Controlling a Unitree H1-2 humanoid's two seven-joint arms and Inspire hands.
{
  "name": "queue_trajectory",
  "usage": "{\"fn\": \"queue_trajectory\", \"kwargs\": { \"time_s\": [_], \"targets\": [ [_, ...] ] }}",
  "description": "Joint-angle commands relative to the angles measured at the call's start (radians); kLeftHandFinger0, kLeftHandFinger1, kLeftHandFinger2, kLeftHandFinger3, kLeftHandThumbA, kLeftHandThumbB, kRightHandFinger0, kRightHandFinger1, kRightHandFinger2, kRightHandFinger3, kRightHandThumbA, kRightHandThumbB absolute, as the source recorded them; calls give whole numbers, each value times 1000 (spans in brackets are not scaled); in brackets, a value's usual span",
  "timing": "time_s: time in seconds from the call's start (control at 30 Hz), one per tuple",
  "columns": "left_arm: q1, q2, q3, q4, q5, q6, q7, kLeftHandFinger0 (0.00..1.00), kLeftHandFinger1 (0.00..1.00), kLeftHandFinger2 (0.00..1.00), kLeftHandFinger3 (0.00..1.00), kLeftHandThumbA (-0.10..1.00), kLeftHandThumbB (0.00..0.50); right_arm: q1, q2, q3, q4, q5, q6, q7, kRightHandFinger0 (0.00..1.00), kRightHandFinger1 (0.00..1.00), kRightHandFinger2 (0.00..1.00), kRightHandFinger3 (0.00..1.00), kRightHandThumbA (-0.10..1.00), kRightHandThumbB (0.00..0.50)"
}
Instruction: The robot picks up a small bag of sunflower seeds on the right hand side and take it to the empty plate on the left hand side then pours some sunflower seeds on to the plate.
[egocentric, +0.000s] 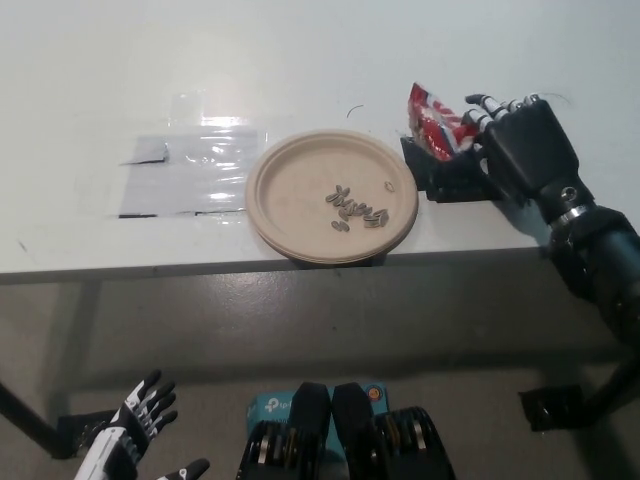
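A tan round plate (300, 205) sits near the front edge of the white table, with several sunflower seeds (358, 206) lying right of its middle. My black right hand (510, 150) is just right of the plate, shut on a small red seed bag (432, 122) held above the table. The bag sticks up and to the left from the fingers. My white left hand (135, 432) hangs low at the lower left, below the table, open and holding nothing.
A clear plastic sheet with grey tape (190, 172) lies flat on the table (300, 60) left of the plate. The table's front edge (150, 268) runs just below the plate. A blue box (270, 407) lies on the floor.
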Motion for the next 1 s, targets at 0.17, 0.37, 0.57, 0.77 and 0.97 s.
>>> {"fn": "queue_trajectory", "kwargs": {
  "time_s": [0.17, 0.37, 0.57, 0.77, 0.97],
  "targets": [
    [15, 8, 1, -25, -9, -23, -1, 1000, 1000, 1000, 1000, 1000, 307, -45, 18, -97, -43, 155, 29, 449, 1000, 1000, 1000, 1000, 580, 500],
    [17, 9, 2, -28, -12, -22, -3, 1000, 1000, 1000, 1000, 1000, 300, 3, 1, -132, -168, 203, -2, 590, 1000, 1000, 1000, 1000, 736, 500],
    [14, 8, -1, -30, -3, -19, 1, 1000, 1000, 1000, 1000, 1000, 323, 134, -64, -208, -591, 414, 53, 938, 1000, 1000, 1000, 1000, 760, 500],
    [0, 13, 2, -32, -2, -15, 1, 1000, 1000, 1000, 1000, 1000, 312, 246, -164, -197, -1141, 647, 237, 1205, 1000, 1000, 1000, 1000, 847, 500],
    [6, 11, 6, -38, -5, -3, 7, 1000, 1000, 1000, 1000, 1000, 310, 310, -255, -200, -1511, 739, 335, 1243, 1000, 1000, 1000, 1000, 788, 500]
  ]
}}
